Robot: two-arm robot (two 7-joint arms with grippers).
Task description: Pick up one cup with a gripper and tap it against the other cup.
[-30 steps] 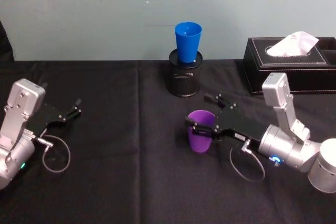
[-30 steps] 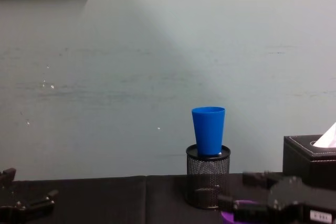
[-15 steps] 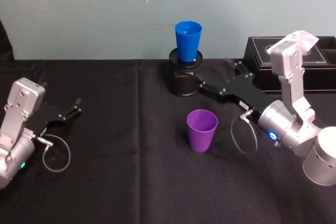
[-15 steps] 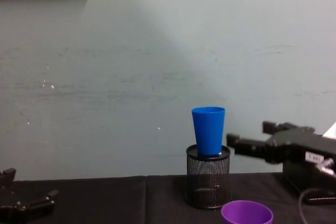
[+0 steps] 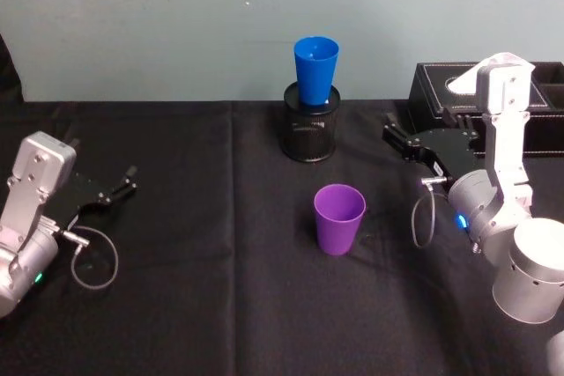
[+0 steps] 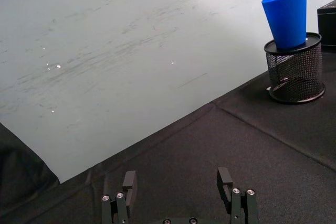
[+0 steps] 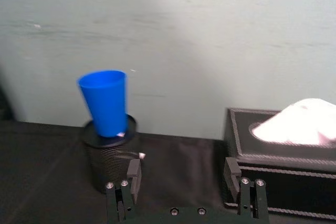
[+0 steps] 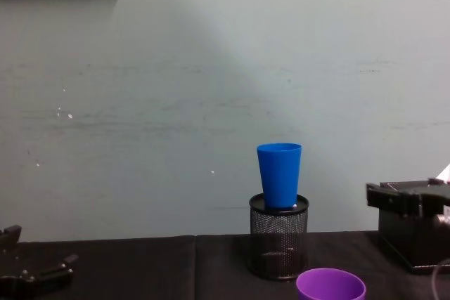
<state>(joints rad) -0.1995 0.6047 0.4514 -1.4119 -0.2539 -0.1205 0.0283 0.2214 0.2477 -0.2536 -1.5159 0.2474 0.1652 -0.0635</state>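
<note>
- The black-clothed table (image 5: pixel 194 305) ran wide across the head view, with a pale wall behind it.
- The tissue box (image 5: pixel 529 112) sat black and squat at the far right, white tissue poking up.
- The right gripper (image 5: pixel 398 138) hung raised in front of that box, its fingers apart and holding nothing, pointed toward the table's middle.
- The left gripper (image 5: pixel 123 184) lay low at the left side, fingers spread and empty, well apart from both cups.
- The mesh pen holder (image 5: pixel 308 134) stood at the back centre, black wire all round.
- The blue cup (image 5: pixel 315 70) sat upright on that holder's flat top: bright, smooth, tapered, rim up, tilting a touch in the wrist views.
- And the purple cup (image 5: pixel 339 219) stood alone on the cloth, upright, wide round rim open, plain and unmarked!
- It was in front of the holder, nearer the robot.
- The right gripper was up and off to its right, well clear, not touching.
</note>
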